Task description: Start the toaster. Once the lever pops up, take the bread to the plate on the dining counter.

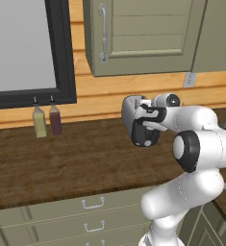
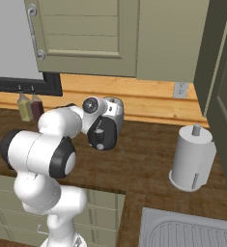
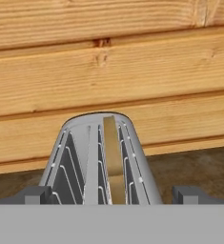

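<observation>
The silver-grey toaster [image 1: 130,114] stands on the wooden counter by the plank wall, its black end panel facing the arm; it also shows as the toaster [image 2: 116,112] from the right. From the hand, the toaster [image 3: 75,167] is straight ahead with its top slots in sight. The tan bread [image 3: 112,157] stands in the right slot. My gripper [image 3: 114,195] is open, hovering just over the near end of the toaster, one fingertip on each side and nothing held. The plate and the dining counter are out of view.
Two bottles [image 1: 39,122] [image 1: 55,120] stand at the wall under a black-framed window. A paper towel roll [image 2: 192,157] sits to the right, with a steel sink [image 2: 182,231] in front of it. Wall cabinets [image 1: 143,33] hang above; drawers [image 1: 93,204] run below.
</observation>
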You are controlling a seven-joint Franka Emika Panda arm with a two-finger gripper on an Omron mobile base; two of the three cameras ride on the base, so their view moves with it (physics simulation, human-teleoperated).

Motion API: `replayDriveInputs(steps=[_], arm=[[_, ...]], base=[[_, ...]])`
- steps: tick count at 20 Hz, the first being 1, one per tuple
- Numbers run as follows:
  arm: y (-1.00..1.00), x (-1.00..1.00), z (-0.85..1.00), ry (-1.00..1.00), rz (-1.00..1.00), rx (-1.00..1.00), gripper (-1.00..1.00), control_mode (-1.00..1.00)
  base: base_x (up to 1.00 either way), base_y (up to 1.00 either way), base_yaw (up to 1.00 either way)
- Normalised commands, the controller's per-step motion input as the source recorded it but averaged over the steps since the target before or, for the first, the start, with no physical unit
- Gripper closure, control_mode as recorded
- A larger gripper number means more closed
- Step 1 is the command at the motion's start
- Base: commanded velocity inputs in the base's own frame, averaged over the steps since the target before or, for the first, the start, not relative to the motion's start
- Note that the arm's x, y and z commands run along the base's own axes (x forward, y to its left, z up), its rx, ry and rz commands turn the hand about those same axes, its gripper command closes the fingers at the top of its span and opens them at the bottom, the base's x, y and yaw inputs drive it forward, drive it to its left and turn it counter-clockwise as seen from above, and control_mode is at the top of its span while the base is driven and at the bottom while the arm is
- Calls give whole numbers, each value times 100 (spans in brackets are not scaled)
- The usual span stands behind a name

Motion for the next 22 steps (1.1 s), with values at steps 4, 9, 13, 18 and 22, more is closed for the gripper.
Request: replayDriveInputs(steps=[4, 9, 13, 18, 22], arm=[[0, 7, -8, 0, 0, 0, -100, -100], [0, 25, -6, 0, 0, 0, -100, -100], [-1, 14, -11, 0, 0, 0, -100, -100], [-18, 8, -16, 0, 0, 0, -100, -100], [-10, 16, -5, 0, 0, 0, -100, -100]], base=[[0, 0, 0], [0, 0, 0], [0, 0, 0], [0, 0, 0], [0, 0, 0]])
